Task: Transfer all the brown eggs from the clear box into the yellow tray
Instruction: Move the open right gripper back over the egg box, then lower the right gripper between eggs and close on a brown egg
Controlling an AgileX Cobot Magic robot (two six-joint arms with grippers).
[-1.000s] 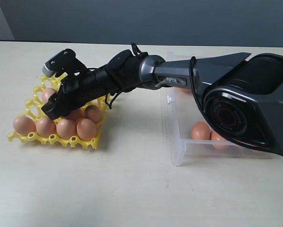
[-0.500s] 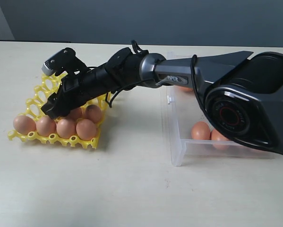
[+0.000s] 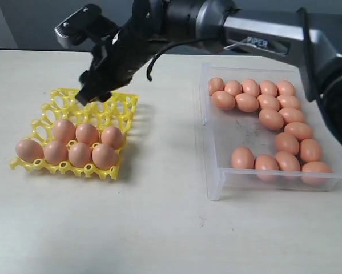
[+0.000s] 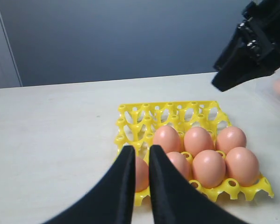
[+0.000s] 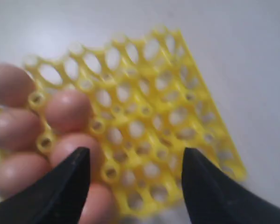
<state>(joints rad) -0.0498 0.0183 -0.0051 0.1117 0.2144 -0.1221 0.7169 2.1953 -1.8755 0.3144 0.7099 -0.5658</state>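
Yellow tray [image 3: 111,106] sits on the left of the table [image 3: 159,228], clear box [image 3: 213,184] on the right, well apart. Seven brown eggs [image 3: 79,154] are seated in the tray: four along the near edge, three in the row just behind, touching or nearly touching each other. The tray's far cups show as bare lattice. The rest of the eggs lie in the box, roughly seventeen. They are bunched in two rows along the far wall, run down the right side, and form a short row against the near wall. The box floor shows bare at left-middle. The right arm [image 3: 256,34] reaches across from the right, and the right gripper [image 3: 88,97] hangs over the far-left part of the tray, above the lattice and not touching it. In the right wrist view the right gripper [image 5: 135,154] is released: fingers [image 5: 65,186] spread wide, nothing between them, yellow tray [image 5: 177,93] and blurred eggs below. In the left wrist view the left gripper [image 4: 140,149] is clenched: fingers [image 4: 121,186] nearly together with only a thin gap, holding nothing. It points at the tray's [image 4: 144,114] near side from just off that side. The left gripper does not appear in the exterior view.
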